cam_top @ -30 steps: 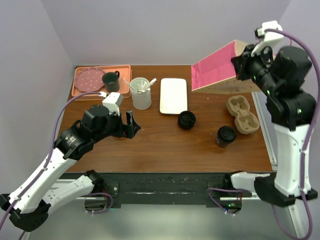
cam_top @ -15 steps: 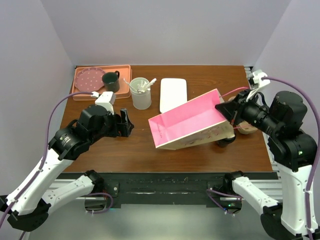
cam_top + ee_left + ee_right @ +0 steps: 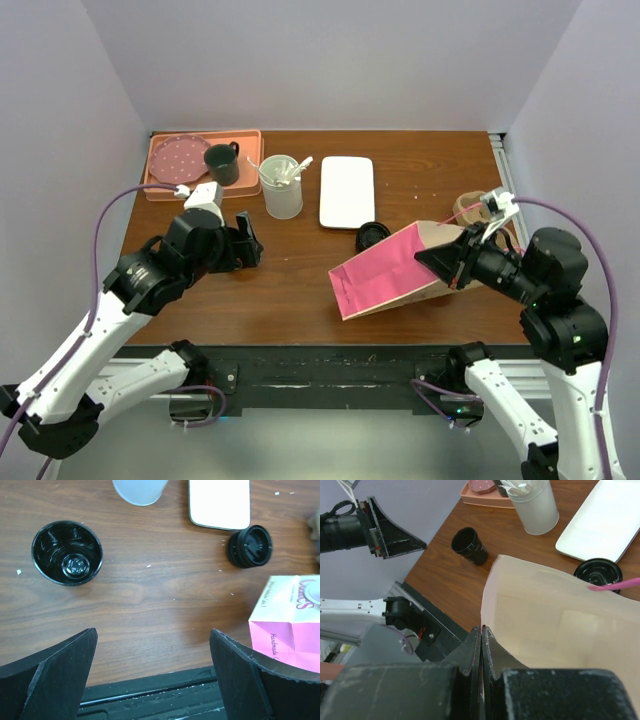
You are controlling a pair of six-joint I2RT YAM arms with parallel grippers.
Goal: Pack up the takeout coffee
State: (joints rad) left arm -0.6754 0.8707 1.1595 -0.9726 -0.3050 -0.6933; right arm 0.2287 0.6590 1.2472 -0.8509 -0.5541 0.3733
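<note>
Pink paper bag is pinched at its rim by the right gripper, jaws pressed together on the paper. Bag sits slanted at near-right of the brown wooden table, closed end down toward near-left, mouth facing right at the wrist. Left gripper is spread wide, empty, over the left-middle of the table.

Black lidded coffee cup stands just far of the bag, outside it. Tan cardboard piece at far right is probably the cup carrier, mostly hidden by the arm.

Progress: early. Bag gripped, nothing packed; cup and carrier not yet in.

Right wrist view shows the bag's tan inside, and the part in view is bare; top view can't see in. Left wrist view shows a small black open cup below the left gripper; top view doesn't show it clear of the arm.
</note>
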